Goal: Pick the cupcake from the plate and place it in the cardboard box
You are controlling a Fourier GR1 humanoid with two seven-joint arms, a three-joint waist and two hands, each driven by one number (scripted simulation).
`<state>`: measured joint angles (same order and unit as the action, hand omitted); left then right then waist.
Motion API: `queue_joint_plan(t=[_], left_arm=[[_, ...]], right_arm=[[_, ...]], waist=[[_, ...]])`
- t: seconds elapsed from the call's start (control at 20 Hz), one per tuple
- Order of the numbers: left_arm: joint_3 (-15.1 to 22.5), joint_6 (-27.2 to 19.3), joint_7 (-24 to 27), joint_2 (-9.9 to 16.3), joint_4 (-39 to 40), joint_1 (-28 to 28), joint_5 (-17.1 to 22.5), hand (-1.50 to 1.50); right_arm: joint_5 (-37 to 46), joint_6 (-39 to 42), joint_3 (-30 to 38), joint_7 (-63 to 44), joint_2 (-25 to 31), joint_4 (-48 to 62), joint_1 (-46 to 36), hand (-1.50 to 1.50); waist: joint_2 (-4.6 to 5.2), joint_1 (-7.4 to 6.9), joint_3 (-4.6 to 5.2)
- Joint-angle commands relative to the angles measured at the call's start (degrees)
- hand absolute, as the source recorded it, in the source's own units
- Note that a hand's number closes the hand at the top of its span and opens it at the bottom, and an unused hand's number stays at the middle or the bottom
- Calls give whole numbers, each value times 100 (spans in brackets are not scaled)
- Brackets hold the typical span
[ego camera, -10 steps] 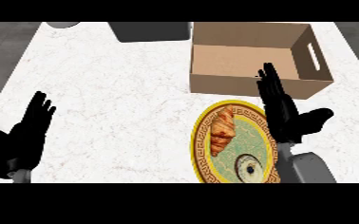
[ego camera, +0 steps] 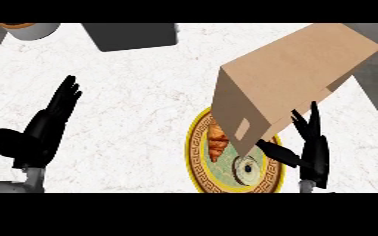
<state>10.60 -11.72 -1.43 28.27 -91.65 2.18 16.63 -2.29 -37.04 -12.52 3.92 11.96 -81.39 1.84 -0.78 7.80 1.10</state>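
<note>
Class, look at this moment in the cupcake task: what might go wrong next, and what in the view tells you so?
1. The box is tipped, its lower corner hanging over the plate; it may land on the food.
2. That corner partly covers the cupcake, so the right hand, open beside it, may struggle to reach it.
3. The croissant lies close and could get knocked.

You have a white, faintly veined counter (ego camera: 148,95) under a plain tan cardboard box (ego camera: 295,75). The plate (ego camera: 198,155) has a yellow rim with a dark key-pattern band (pale green inside). The croissant (ego camera: 218,142) is orange-brown; both hands (ego camera: 52,120) (ego camera: 314,147) are black.
</note>
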Motion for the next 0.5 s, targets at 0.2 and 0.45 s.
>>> queue_joint_plan(t=[0.2, 0.45], left_arm=[[544, 349, 66, 51, -245, 287, -322, 0], [691, 396, 5, -17, -265, 326, -353, 0]], right_arm=[[2416, -1709, -578, -509, 856, 1026, 1305, -150], [3284, -2137, -750, -1041, 799, 838, 1845, -150]], waist=[[136, -125, 39], [130, -188, 56]])
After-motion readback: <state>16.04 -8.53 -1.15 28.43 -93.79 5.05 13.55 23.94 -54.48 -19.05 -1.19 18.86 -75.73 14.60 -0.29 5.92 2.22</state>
